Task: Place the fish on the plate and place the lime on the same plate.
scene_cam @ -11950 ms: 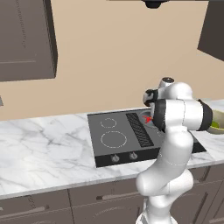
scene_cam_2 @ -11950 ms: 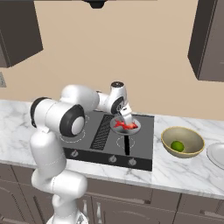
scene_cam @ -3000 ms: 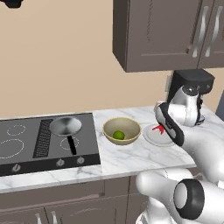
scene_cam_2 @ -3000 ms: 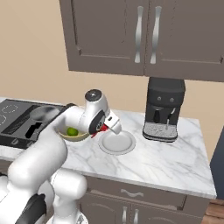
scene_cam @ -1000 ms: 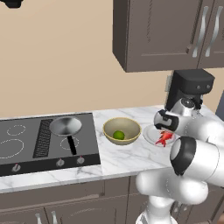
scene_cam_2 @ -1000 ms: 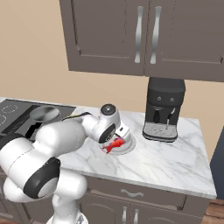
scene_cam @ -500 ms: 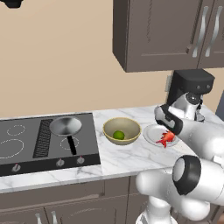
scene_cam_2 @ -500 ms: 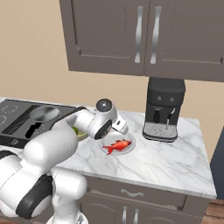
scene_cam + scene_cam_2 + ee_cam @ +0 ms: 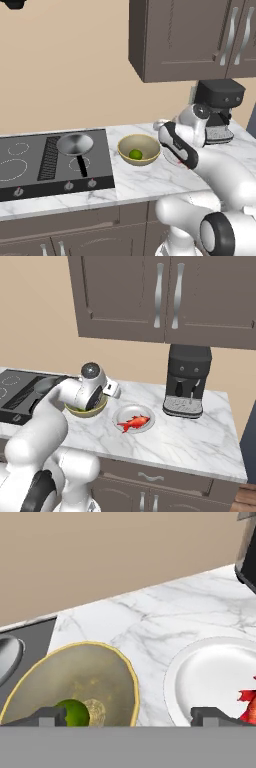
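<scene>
resting on the worktop (image 9: 190, 441): one plate (image 9: 134, 412) bearing one fish (image 9: 133, 423), one bowl (image 9: 139, 149) containing one lime (image 9: 135, 154); fingers (image 9: 48, 715) spread wide, empty.

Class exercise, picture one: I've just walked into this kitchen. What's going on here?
A white robot arm is moving food onto a plate. The fish already lies on that plate, next to the coffee machine. The gripper is open and holds nothing, its fingers spread over the gap between plate and bowl. The lime sits in the tan bowl, not yet picked up. A frying pan rests on the cooktop.
</scene>
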Controlling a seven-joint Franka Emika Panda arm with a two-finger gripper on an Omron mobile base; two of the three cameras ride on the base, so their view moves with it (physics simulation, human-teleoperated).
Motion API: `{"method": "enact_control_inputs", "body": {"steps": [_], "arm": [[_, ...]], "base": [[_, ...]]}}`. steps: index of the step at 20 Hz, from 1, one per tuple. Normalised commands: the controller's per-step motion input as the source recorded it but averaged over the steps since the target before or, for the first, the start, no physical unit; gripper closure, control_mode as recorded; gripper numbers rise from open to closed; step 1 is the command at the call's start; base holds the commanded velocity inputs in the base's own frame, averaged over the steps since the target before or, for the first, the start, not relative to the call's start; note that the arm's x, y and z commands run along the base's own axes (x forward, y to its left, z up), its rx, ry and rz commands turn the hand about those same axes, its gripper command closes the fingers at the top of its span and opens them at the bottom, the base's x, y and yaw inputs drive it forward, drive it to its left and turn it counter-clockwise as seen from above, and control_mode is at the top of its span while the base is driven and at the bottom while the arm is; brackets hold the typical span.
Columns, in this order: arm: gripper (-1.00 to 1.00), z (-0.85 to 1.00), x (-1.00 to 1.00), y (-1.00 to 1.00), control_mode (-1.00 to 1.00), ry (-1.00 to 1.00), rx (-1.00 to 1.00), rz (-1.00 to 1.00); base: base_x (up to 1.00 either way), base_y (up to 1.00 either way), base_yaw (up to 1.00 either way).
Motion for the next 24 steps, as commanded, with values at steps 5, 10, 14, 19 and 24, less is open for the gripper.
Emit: {"method": "enact_control_inputs", "body": {"steps": [5, 10, 14, 19, 24], "arm": [[-1.0, 0.29, 0.0, 0.86, -1.0, 0.08, -0.19, 0.29], [-1.0, 0.11, 0.01, 0.74, -1.0, 0.24, -0.29, 0.27], [-1.0, 0.0, 0.01, 0.21, -1.0, 0.15, -0.13, 0.08], [-1.0, -0.35, 0.0, -0.03, -1.0, 0.07, 0.0, 0.0], [-1.0, -0.48, 0.01, -0.03, -1.0, 0.07, 0.0, 0.0]], "base": [[0.0, 0.0, 0.0], [0.0, 0.0, 0.0], [0.0, 0.0, 0.0], [0.0, 0.0, 0.0], [0.0, 0.0, 0.0]]}}
